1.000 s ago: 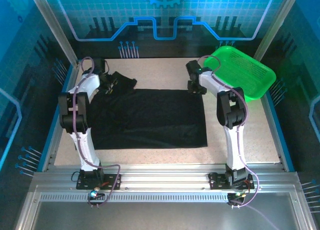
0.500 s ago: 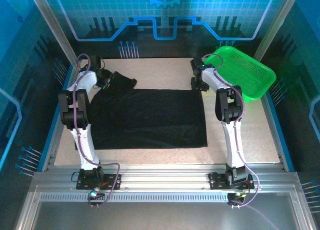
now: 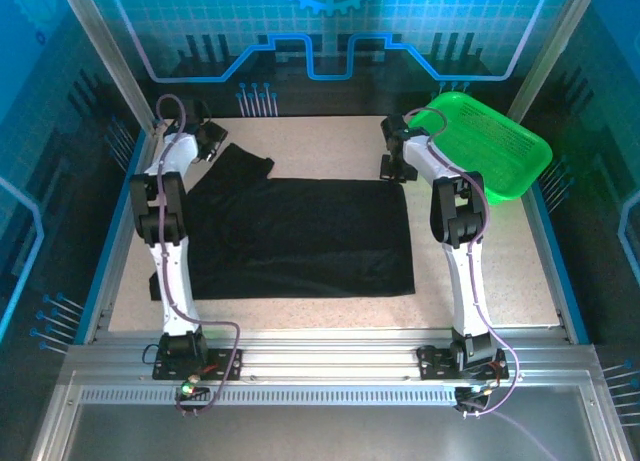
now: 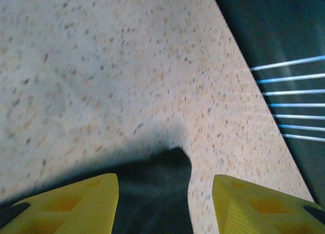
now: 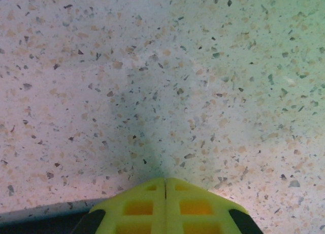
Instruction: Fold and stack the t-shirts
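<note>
R hand (image 5: pixel 165 183) now shut; L hand (image 4: pixel 165 191) wider.

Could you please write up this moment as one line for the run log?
t-shirt: spread flat | left fingers: open, sleeve tip below them | right fingers: shut at far-right corner, grip unclear

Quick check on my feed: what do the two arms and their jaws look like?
Both the left arm and the right arm have white links, black joints and black bases, with a purple cable looped along each. The wrist views show yellow wedge-shaped jaws with recessed rectangular pockets and black outer corners.
</note>
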